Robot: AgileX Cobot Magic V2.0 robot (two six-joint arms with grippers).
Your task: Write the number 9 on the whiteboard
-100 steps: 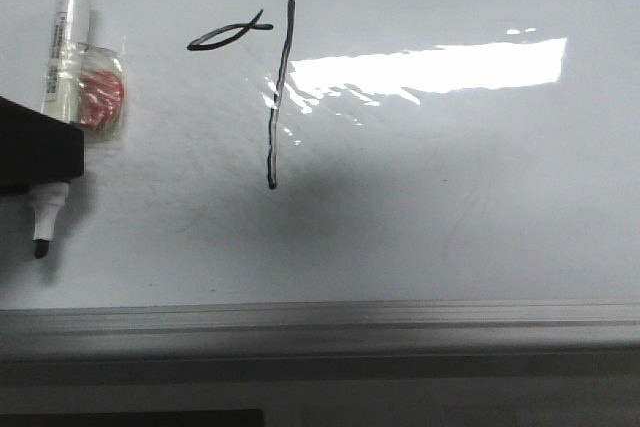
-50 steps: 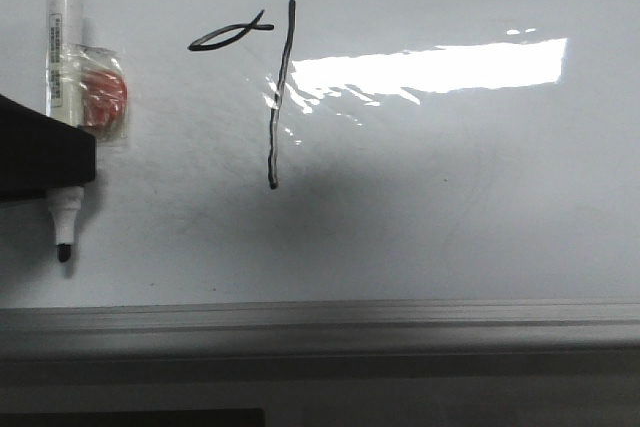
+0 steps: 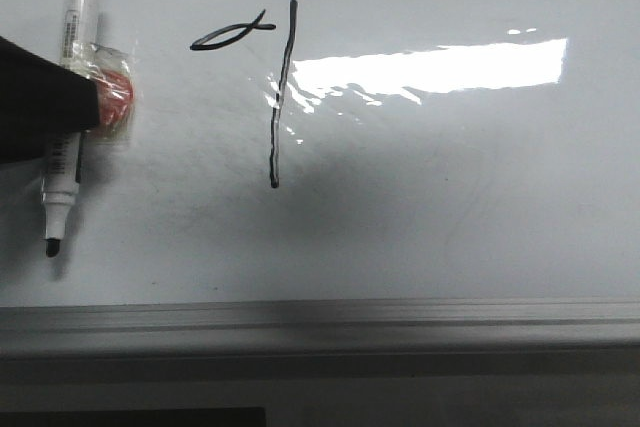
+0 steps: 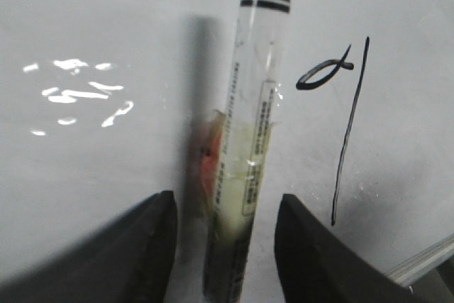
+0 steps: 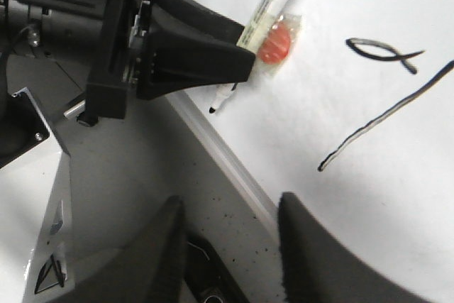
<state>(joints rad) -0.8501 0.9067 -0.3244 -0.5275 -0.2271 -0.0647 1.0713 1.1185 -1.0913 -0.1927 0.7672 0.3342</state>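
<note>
The number 9 on the whiteboard (image 3: pixel 450 207) is a flat fish-shaped loop (image 3: pixel 232 32) and a long near-vertical line (image 3: pixel 283 97), also in the left wrist view (image 4: pixel 349 133) and the right wrist view (image 5: pixel 386 115). A white marker (image 3: pixel 78 22) with a bare black tip (image 3: pixel 51 245) lies on the board at the left. My left gripper (image 3: pixel 60 107) is over its middle. In the left wrist view the jaws (image 4: pixel 225 207) stand open, with a gap on each side of the marker (image 4: pixel 252 125). My right gripper (image 5: pixel 227 211) is open and empty over the grey surface beside the board's frame.
A red piece in clear wrapping (image 3: pixel 115 102) sits against the marker's barrel. A bright glare patch (image 3: pixel 430 67) lies right of the line. The grey aluminium frame edge (image 3: pixel 320 322) runs along the board's near side. The left arm's black body (image 5: pixel 113 40) shows in the right wrist view.
My left gripper has shifted farther up along the marker, so more of the lower barrel shows. The marker has swung slightly on the board. The dark shape at the top edge has gone.
</note>
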